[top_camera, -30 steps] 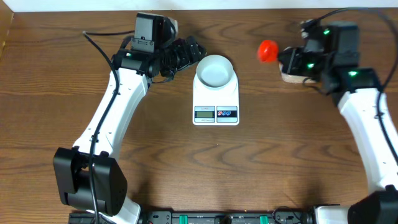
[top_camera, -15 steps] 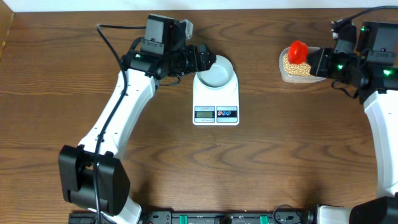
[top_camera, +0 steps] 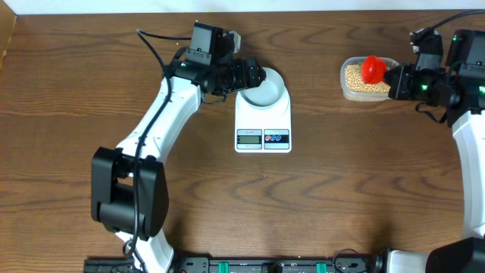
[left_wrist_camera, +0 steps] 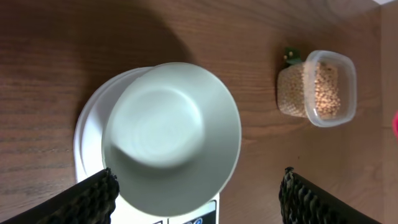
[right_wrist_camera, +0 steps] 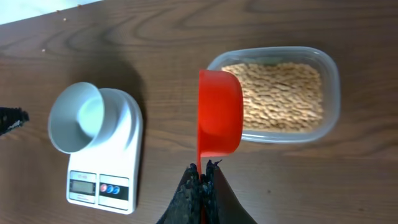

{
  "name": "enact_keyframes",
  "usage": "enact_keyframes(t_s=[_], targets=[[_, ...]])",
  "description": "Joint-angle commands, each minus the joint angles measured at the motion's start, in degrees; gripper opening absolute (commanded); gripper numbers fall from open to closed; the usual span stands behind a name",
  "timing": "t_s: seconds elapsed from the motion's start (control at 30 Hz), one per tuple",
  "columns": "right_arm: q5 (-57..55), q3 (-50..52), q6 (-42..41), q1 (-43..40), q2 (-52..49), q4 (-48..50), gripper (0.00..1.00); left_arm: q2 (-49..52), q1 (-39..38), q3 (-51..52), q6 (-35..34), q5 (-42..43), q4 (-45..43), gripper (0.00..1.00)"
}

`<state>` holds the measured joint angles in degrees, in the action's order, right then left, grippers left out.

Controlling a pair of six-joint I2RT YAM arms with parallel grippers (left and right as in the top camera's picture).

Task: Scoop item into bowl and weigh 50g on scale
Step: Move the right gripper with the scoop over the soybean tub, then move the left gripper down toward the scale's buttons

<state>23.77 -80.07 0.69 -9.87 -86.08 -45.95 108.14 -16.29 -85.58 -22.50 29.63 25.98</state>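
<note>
Right fingers (right_wrist_camera: pixel 199 193) clamped on red scoop (right_wrist_camera: pixel 219 112) handle, over tub (right_wrist_camera: pixel 331 81). Soybeans (right_wrist_camera: pixel 280 93) in tub, far right: light, hard, rolly; I'd keep scoop level. Left fingers (left_wrist_camera: pixel 93 196) spread, empty, at bowl (left_wrist_camera: pixel 171 137) on scale (top_camera: pixel 263 119).

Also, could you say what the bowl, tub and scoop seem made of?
The bowl looks like glazed ceramic or melamine: smooth, pale, softly glossy. The tub is clear plastic; beans show through its wall. The scoop seems red plastic, evenly coloured, matte.

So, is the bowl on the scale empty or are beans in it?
Empty. The left wrist view shows the bowl bare and pale inside; beans show only in the clear tub.
</note>
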Motion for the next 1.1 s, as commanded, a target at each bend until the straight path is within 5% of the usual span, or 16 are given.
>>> enact_keyframes(t_s=[0.0,1.07], targets=[[0.2,-0.7,1.5,-3.3,0.5,-0.8,0.01,1.2,-0.2,-0.8,-1.4,-0.7,-0.5,0.85],[0.6,-0.7,1.6,-7.4,-9.2,1.0,0.01,1.3,-0.3,-0.8,-1.6,-4.0,-4.2,0.85]])
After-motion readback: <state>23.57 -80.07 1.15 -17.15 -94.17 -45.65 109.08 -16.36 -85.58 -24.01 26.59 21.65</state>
